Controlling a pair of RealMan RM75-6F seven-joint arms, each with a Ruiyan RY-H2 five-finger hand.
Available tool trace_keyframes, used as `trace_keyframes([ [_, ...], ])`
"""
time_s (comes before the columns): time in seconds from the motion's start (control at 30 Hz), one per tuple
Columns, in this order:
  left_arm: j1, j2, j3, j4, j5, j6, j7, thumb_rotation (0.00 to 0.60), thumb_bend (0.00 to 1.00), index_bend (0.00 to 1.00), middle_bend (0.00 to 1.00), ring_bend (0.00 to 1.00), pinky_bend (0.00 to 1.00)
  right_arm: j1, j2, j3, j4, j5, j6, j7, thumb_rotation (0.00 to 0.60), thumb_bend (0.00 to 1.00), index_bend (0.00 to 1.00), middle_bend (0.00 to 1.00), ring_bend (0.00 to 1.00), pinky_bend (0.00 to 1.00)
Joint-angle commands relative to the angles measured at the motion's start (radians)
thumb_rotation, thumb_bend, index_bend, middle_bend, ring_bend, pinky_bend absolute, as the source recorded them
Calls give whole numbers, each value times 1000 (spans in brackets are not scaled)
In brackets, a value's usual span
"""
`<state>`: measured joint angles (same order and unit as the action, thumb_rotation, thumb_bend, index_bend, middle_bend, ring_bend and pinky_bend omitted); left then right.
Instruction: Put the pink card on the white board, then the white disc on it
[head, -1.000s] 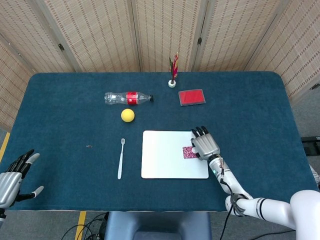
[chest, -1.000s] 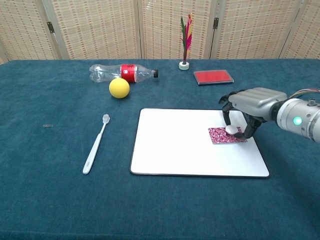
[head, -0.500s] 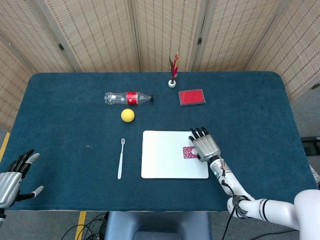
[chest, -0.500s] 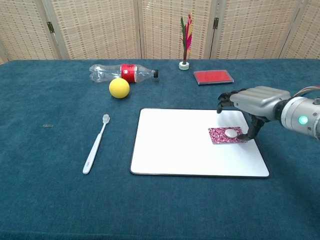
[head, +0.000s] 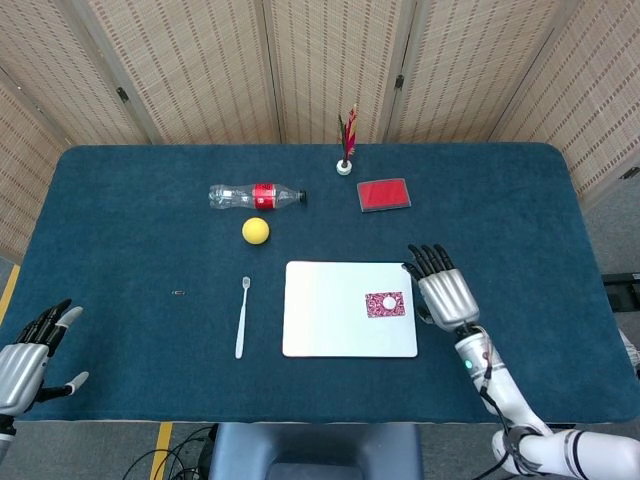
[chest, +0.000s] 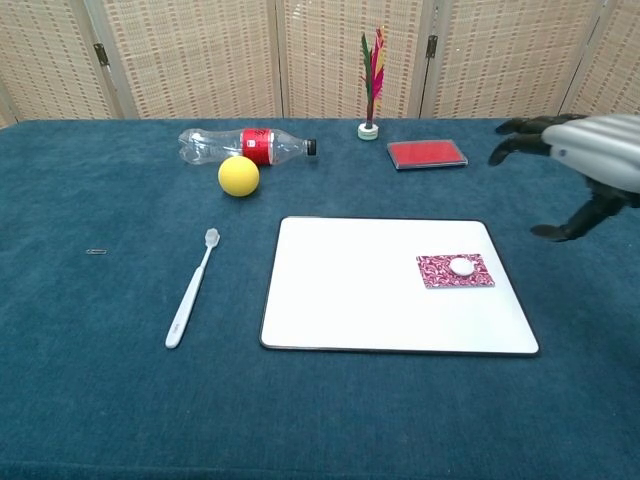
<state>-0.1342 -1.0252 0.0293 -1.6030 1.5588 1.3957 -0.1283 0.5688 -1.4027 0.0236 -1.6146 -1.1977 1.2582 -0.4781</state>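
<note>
So both pieces look placed: the pink card (chest: 455, 270) lies flat on the white board (chest: 360, 290), toward the board's right edge, and the white disc (chest: 461, 266) sits on top of the card, a little right of its middle. The right robot hand (head: 443, 292) hangs just off the board's right edge, fingers spread, holding nothing. The left robot hand (head: 28, 352) is well off to the board's left near the counter (head: 130, 250) edge, also spread and empty. Main risk I see is that right robot hand: it's near the board's edge, so a low sweep could bump the board and slide the disc off the card. Lifting clear avoids that.
</note>
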Motion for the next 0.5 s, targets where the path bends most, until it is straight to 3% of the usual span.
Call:
trace_keyframes([
  [0.03, 3, -4, -3, -8, -9, 1, 21, 600, 255, 0, 0, 0, 170, -151, 57, -89, -2, -151, 187, 95, 600, 170, 199, 27, 0, 0],
  [0.27, 13, -15, -5, -21, -3, 26, 68, 600, 255, 0, 0, 0, 170, -320, 47, -160, 156, -287, 378, 223, 600, 171, 174, 21, 0, 0],
  [0.5, 19, -31, 3, -28, 25, 44, 142, 600, 255, 0, 0, 0, 170, -369, 60, -154, 151, -339, 407, 224, 600, 171, 173, 18, 0, 0],
])
